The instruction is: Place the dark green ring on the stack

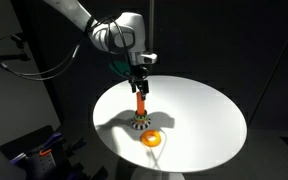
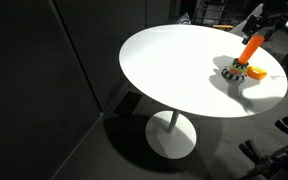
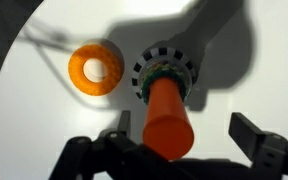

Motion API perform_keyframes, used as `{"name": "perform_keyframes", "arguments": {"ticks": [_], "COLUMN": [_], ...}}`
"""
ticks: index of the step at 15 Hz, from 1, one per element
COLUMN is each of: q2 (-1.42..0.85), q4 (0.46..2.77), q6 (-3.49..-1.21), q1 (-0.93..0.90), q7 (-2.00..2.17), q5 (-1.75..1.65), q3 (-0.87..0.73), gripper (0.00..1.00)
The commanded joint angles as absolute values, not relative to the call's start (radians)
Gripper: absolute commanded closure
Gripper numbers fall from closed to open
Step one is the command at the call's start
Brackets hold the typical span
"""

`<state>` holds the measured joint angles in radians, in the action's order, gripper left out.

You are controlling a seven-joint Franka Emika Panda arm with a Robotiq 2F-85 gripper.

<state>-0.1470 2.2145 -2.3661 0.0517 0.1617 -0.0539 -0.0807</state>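
Hovering in an exterior view: one gripper (image 1: 140,80) directly above one stack (image 1: 141,104) on white round surface (image 1: 204,110). One yellow ring (image 1: 150,138) lay flat just beside stack's base. Dark green ring sat around orange peg.

In an exterior view: one stack (image 2: 250,50) tilted in picture, one yellow ring (image 2: 257,72) close against base.

Wrist view: gripper (image 3: 179,128) spread wide, holding nothing, two fingers (image 3: 252,132) flanking orange peg without touching. One dark green ring (image 3: 156,68) sat around peg, down on patterned base. One yellow ring (image 3: 94,68) lay beside base, apart.
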Motion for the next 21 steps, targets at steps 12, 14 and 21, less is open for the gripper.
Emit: {"name": "perform_keyframes", "arguments": {"ticks": [12,14,21], "q2": [0.044,0.007,0.003], "q4": [2.270,2.245,2.249], "q6": [-2.181,-2.187,-2.187], "q1": [0.020,0.021,0.019], "q7": [0.062,0.086,0.086], "q5": [-0.029,-0.031,-0.031], "q3": [-0.027,-0.027,-0.026], "gripper": [0.00,0.00,0.00]}}
